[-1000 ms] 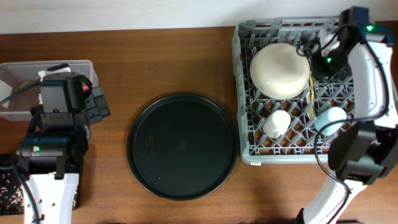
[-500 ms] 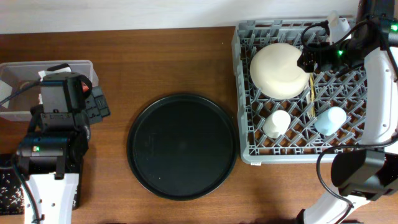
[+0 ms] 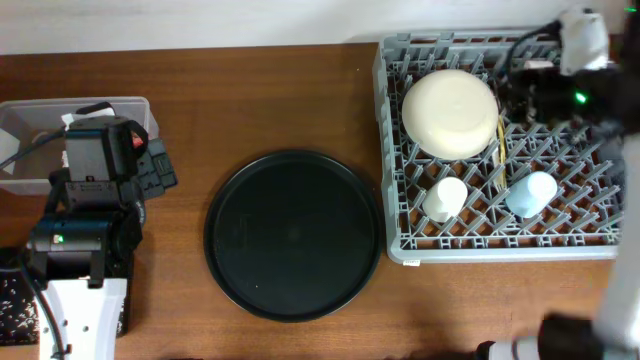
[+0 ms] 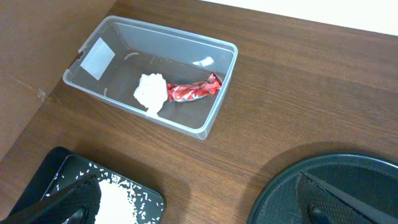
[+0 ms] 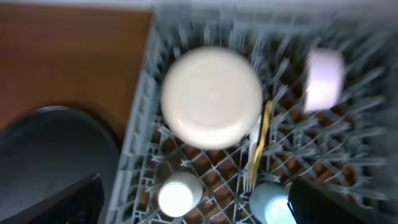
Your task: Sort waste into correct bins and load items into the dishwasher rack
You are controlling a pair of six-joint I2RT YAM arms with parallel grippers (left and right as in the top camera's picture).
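Rightward went the right arm (image 3: 575, 95), off the cream bowl (image 3: 450, 110) toward the rack's (image 3: 395, 150) far edge. The left gripper (image 4: 196, 214) hangs spread wide, holding nothing. Rice (image 4: 115, 199) lies in the black bin (image 4: 43, 177); the tissue (image 4: 151, 93) and red wrapper (image 4: 193, 91) lie in the clear tub (image 4: 205, 121). A round tray (image 3: 292, 234) sits mid-table. The rack holds the bowl, white cup (image 3: 445, 198), fork (image 3: 498, 150), blue cup (image 3: 530, 192) and pink bowl (image 5: 324, 78). The right gripper (image 5: 202, 208) is wide and empty.

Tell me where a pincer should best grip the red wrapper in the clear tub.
Likely from straight above, closing across the narrow width of the wrapper near the end away from the tissue. It lies flat on the floor of the tub, whose walls block a sideways approach.
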